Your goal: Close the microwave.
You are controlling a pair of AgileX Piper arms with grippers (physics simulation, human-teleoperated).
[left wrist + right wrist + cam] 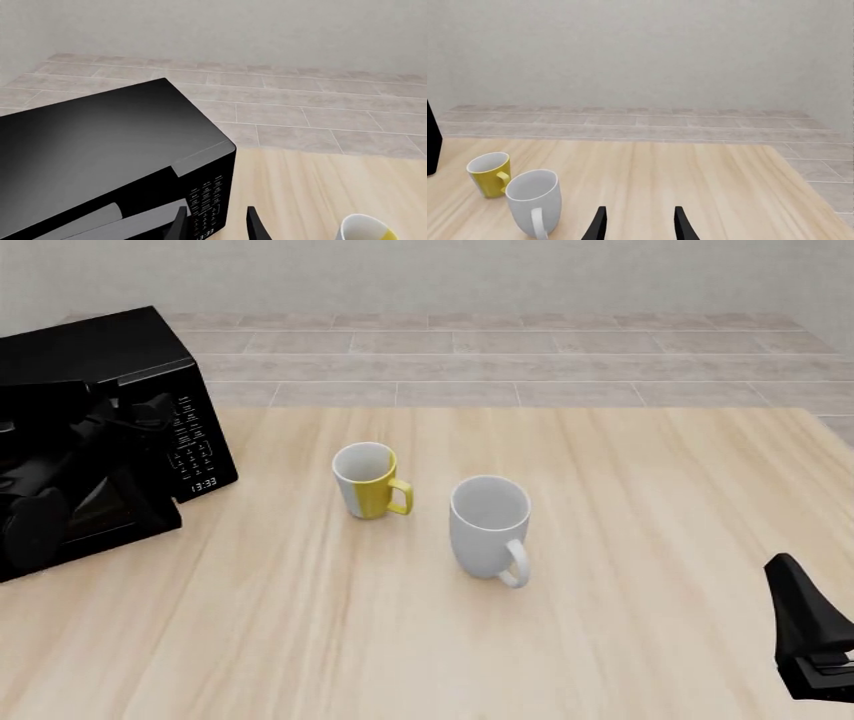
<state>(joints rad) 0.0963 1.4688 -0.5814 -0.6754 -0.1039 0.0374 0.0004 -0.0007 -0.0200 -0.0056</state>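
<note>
The black microwave (107, 350) stands at the table's far left, its keypad panel (194, 445) and clock display (203, 483) facing the mugs. Its dark door (114, 505) stands slightly ajar, the free edge a little forward of the panel. In the left wrist view my left gripper (217, 229) is open just in front of the microwave (100, 145), near the keypad (208, 200). In the front view the black left arm blends into the door, so I cannot make out any contact. My right gripper (638, 226) is open and empty at the near right (807, 640).
A yellow-and-white mug (366, 480) and a larger white mug (490, 528) stand mid-table, right of the microwave. Both show in the right wrist view, yellow (490, 173) and white (534, 201). The light wooden table (641, 490) ends at a tiled floor and wall behind.
</note>
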